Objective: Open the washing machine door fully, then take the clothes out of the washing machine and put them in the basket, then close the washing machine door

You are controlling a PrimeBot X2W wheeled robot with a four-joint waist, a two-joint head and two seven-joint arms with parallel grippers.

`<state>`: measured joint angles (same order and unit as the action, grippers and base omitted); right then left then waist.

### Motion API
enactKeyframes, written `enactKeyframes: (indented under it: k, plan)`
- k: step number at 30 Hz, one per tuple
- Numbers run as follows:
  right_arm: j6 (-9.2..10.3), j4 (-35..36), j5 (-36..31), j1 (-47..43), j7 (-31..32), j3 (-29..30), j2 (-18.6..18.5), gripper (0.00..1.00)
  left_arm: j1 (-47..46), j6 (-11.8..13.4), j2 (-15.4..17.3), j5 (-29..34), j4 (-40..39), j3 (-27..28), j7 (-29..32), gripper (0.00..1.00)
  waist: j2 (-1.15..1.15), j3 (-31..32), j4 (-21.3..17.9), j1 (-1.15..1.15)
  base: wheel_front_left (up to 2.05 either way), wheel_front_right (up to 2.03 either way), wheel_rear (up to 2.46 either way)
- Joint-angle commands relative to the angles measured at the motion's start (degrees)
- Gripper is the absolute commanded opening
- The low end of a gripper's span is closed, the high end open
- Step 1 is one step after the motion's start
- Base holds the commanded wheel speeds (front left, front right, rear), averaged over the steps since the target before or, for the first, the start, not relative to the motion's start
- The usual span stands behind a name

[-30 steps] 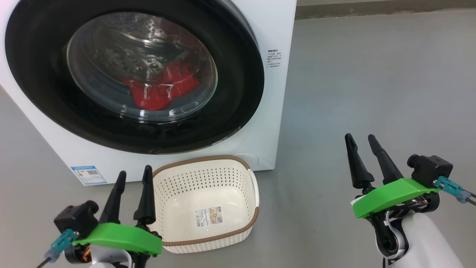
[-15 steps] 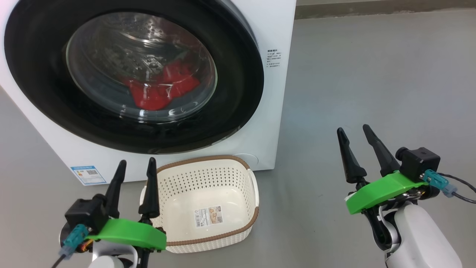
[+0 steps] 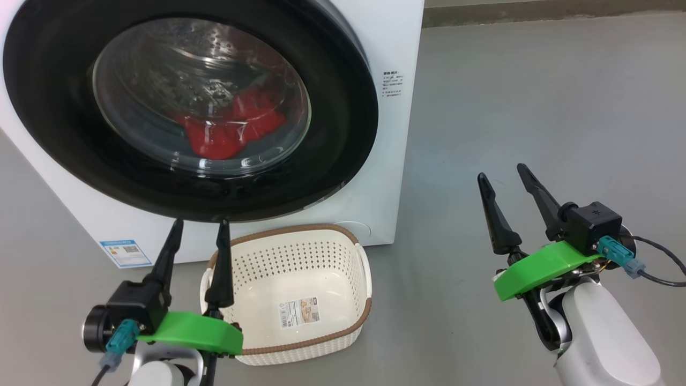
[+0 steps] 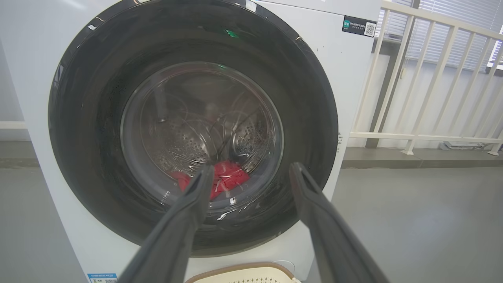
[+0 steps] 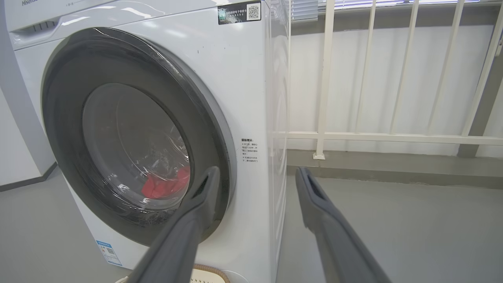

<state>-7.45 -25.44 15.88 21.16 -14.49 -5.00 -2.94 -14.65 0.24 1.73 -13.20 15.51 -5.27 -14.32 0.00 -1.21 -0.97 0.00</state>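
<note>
Black glossy washing machine door [image 3: 332, 107] shut, red clothes [image 3: 225, 134] inside, left hand [image 3: 201, 221], right hand [image 3: 501, 171] released

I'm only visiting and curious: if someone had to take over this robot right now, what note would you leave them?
Left gripper: fingers open, holding nothing, low in front of the washing machine door, beside the basket.
Right gripper: fingers open, holding nothing, off to the right above the floor.
Things: the red clothes lie in the washing machine, behind the shut door. The basket stands on the floor before it, with no clothes in it.
Done: nothing yet.
Left: open the door fully, move the clothes to the basket, close the door.
</note>
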Motion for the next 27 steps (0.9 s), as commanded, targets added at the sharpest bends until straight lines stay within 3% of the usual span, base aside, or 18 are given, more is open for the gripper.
enactKeyframes:
  k: [1,27]
  plan:
    - [-0.03,1.2,-0.7,2.0,-0.5,-1.4,0.1,1.0,-2.4,0.5,1.1,0.6,-1.2,1.6,-0.7,1.0,0.0,0.1,0.0,0.0,0.0,0.0,0.0]
    - [-0.03,2.3,-1.3,1.8,-0.5,0.2,0.1,1.0,-1.6,1.0,1.1,-0.3,-2.4,-0.3,-0.7,1.0,0.0,-2.2,1.3,0.0,0.0,0.0,0.0]
